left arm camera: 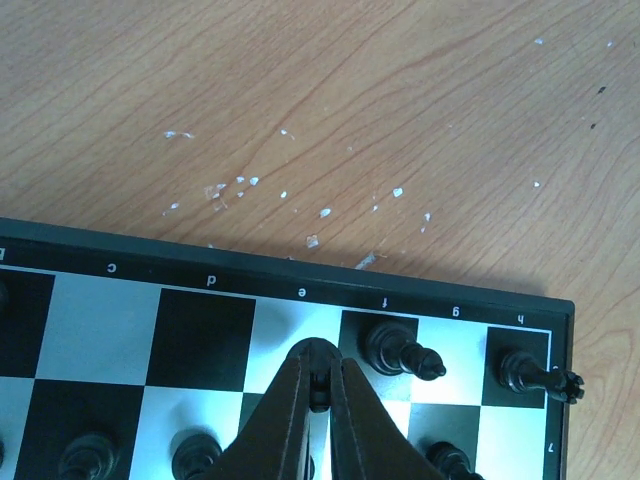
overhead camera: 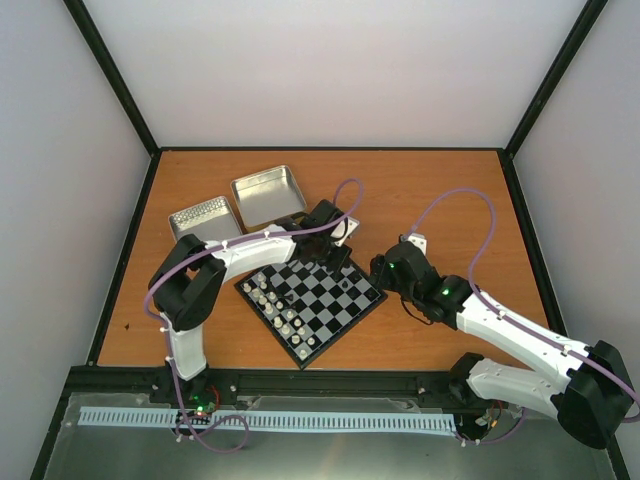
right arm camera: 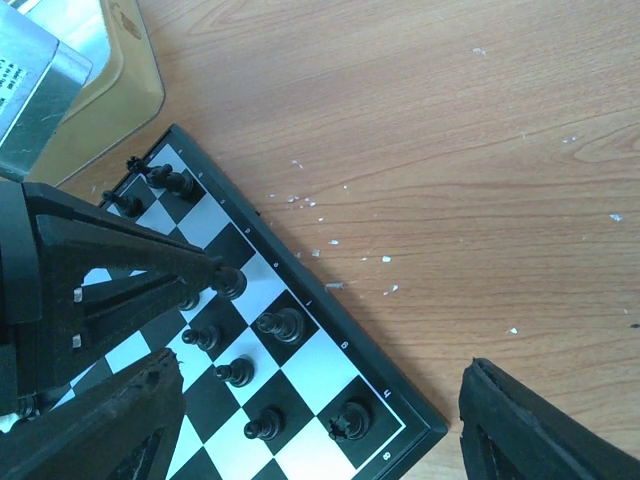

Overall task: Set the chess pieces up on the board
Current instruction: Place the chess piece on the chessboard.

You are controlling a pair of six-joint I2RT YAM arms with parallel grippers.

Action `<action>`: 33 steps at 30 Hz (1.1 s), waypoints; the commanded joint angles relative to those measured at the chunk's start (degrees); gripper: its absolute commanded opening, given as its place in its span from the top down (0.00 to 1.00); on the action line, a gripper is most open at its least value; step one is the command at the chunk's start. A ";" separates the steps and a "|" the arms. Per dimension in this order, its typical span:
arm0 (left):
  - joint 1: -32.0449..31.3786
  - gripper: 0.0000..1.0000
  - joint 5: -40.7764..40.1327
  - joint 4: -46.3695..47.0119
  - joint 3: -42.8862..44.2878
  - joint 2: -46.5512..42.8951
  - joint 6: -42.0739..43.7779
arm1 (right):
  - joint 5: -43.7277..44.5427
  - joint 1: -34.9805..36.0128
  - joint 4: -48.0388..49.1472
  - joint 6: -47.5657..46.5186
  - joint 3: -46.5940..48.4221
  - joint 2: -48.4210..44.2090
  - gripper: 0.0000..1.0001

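The board [overhead camera: 330, 310] lies turned at an angle in the middle of the table. White chess pieces [overhead camera: 272, 300] line its left side. My left gripper [left arm camera: 320, 372] is shut on a black piece [left arm camera: 319, 388] over the white e square of the rim row; I cannot tell whether it touches. The right wrist view shows that held piece [right arm camera: 228, 283] beside a black bishop [right arm camera: 280, 323], with black pawns [right arm camera: 235, 374] one row in and a black rook [right arm camera: 350, 420] on the corner square. My right gripper [right arm camera: 322, 400] hangs open over that corner, holding nothing.
Two silver metal tins [overhead camera: 268, 195] [overhead camera: 205, 220] stand behind the board at the back left. Small white flecks [left arm camera: 240, 185] dot the wood beyond the board's rim. The left arm [overhead camera: 250, 250] stretches across the board's far corner, close to the right gripper [overhead camera: 383, 268].
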 commanded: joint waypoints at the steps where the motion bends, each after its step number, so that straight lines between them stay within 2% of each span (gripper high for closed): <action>1: -0.42 0.97 -2.08 0.76 0.78 -0.81 0.79 | 1.28 -0.54 -0.50 1.34 -0.81 -0.51 0.25; 14: -0.59 0.98 -0.39 1.71 0.30 -3.05 0.42 | 2.49 -0.62 -1.45 2.30 -0.66 -1.33 0.25; 21: -1.94 0.97 4.79 5.15 -2.52 -7.46 2.70 | 3.79 -0.62 -2.34 3.27 -0.75 -2.38 0.25; 26: -3.88 0.97 6.35 5.55 -3.05 -7.60 3.98 | 7.46 -0.62 -5.11 6.79 -1.07 -3.99 0.25; 33: -5.62 0.97 4.65 4.99 -2.53 -5.17 3.76 | 14.33 -0.62 -10.91 13.36 -2.39 -9.99 0.25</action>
